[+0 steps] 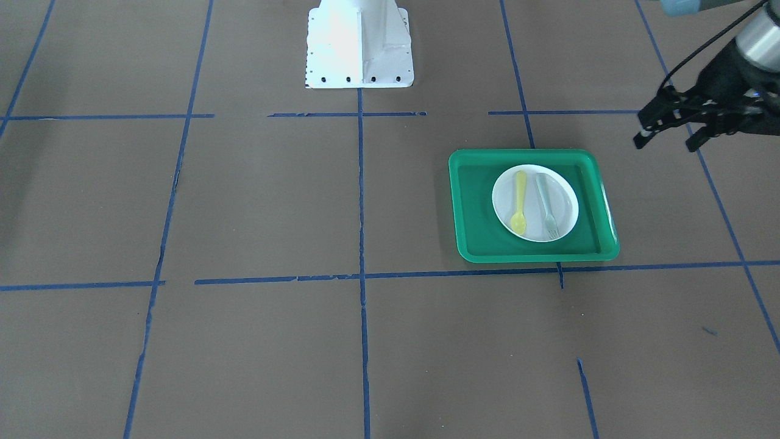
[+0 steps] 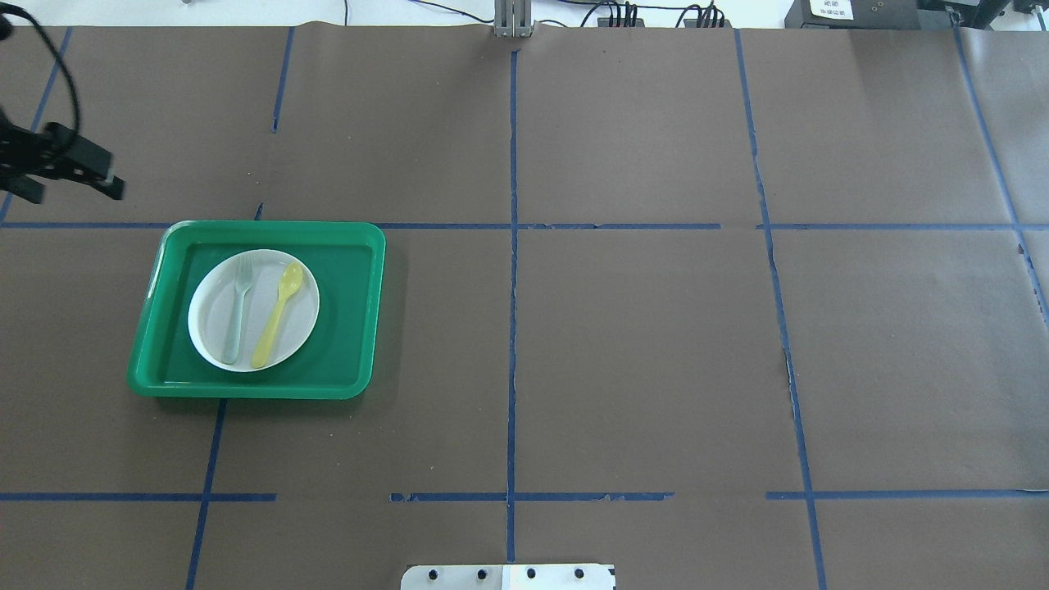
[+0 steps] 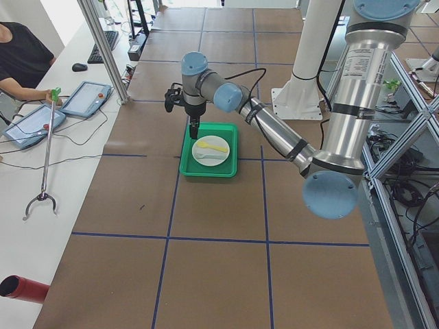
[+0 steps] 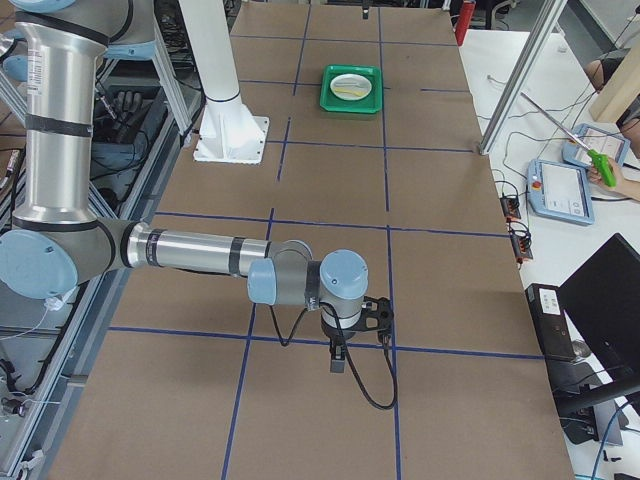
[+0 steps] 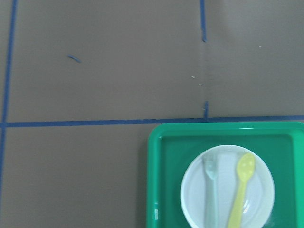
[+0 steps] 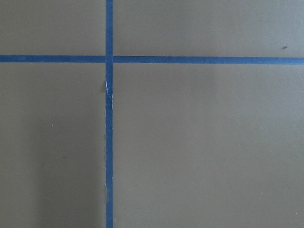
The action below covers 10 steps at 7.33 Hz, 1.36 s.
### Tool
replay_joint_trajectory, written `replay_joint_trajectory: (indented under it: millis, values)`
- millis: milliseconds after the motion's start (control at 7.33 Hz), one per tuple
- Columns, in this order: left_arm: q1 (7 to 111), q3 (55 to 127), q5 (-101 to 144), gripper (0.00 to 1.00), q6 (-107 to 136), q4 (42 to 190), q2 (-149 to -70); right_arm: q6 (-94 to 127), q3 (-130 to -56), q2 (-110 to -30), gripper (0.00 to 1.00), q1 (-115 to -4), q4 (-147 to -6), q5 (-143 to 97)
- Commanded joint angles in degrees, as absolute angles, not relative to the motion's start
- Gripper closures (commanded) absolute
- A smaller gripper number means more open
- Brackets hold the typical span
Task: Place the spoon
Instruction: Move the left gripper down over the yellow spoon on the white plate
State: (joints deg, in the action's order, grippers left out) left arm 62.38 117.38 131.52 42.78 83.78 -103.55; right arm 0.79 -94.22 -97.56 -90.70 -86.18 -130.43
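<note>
The pale-yellow spoon point(image 1: 519, 201) lies on a white plate point(image 1: 563, 204) beside a grey-green fork point(image 1: 545, 204). The plate sits in a green tray point(image 1: 475, 244). The spoon point(image 2: 277, 315), fork point(image 2: 238, 311), plate point(image 2: 209, 315) and tray point(image 2: 344, 328) also show in the overhead view, and the spoon point(image 5: 241, 190) shows in the left wrist view. My left gripper point(image 1: 665, 144) is open and empty, raised beyond the tray's far corner point(image 2: 72, 190). My right gripper point(image 4: 337, 362) shows only in the exterior right view, far from the tray; it is open.
The brown paper-covered table is marked with blue tape lines point(image 2: 512, 328). The white robot base point(image 1: 359, 42) stands at the table's middle edge. Operators' tablets and a grabber tool point(image 3: 44, 171) lie on the side bench.
</note>
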Motion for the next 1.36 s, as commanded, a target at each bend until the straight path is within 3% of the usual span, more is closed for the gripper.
replay_joint_trajectory:
  millis: [0,409,682,818,955,1227]
  values:
    - [52.8,110.2,127.5,0.00,51.5,86.3,-110.4,0.8,-94.2,-97.6,0.00,-90.7,-86.2,-130.4]
    - [43.9,97.7,117.3,0.00,62.6,104.2,-109.7,0.8,-94.2,-97.6,0.00,-90.7,-86.2,-130.4]
    - [42.4,96.5,117.2,0.02,62.5,105.6,-108.0,0.8,-94.2,-97.6,0.00,-90.7,-86.2,-130.4]
    - [42.1,96.4,117.2,0.14,62.6,108.1,-106.5,0.8,-94.2,-97.6,0.00,-90.7,-86.2,-130.4]
    - [42.1,96.5,117.3,0.18,62.5,108.5,-105.9,0.7,-94.2,-97.6,0.00,-90.7,-86.2,-130.4]
    - [41.2,96.9,117.4,0.18,63.0,108.5,-105.9,0.8,-94.2,-97.6,0.00,-90.7,-86.2,-130.4]
